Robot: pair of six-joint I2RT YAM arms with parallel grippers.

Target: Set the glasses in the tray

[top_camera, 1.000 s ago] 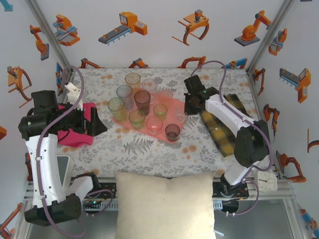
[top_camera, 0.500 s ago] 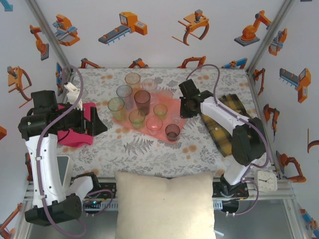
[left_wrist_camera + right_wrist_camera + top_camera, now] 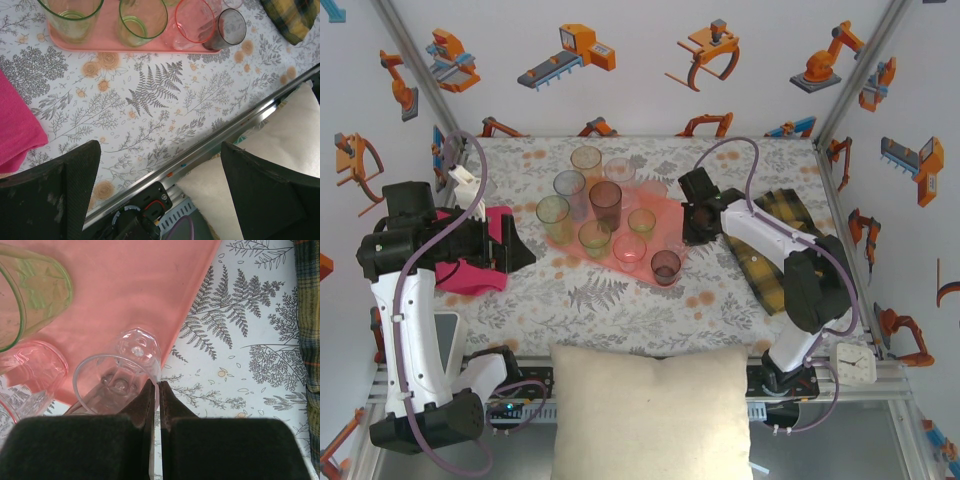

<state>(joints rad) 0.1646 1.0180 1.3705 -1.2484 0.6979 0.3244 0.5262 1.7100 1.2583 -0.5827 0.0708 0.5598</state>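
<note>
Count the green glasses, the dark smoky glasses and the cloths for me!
green glasses: 3
dark smoky glasses: 2
cloths: 2
total: 7

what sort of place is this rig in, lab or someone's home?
Probably a staged robot-lab test booth, not a home. The walls are papered with cartoon robot-arm prints, bare aluminium frame posts run up the corners, and the table just wears a floral tablecloth as set dressing.
</note>
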